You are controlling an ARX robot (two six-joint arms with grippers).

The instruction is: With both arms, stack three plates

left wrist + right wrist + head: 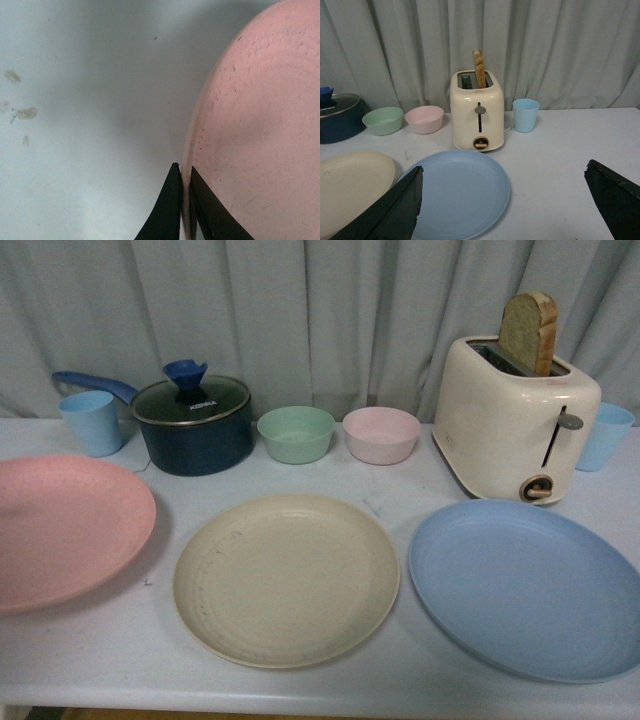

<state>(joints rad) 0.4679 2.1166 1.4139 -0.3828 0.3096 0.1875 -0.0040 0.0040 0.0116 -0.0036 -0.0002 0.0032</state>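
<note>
From my front view no stacking is done yet. The pink plate [60, 530] is held up off the surface, and the beige plate [285, 580] and the blue plate [530, 590] lie side by side on it, each apart from the others: pink on the left, beige in the middle, blue on the right.

The left pincer [183, 167] is narrow, with the rim of the pink plate between its two fingers, so I judge it has a hold there and that the first lift is the step in hand. The right pincer [504, 167] is wide and holds nothing. It hangs short of the blue plate.

Almost all is left to do — two plates must go onto a third, probably onto the beige one.
</note>
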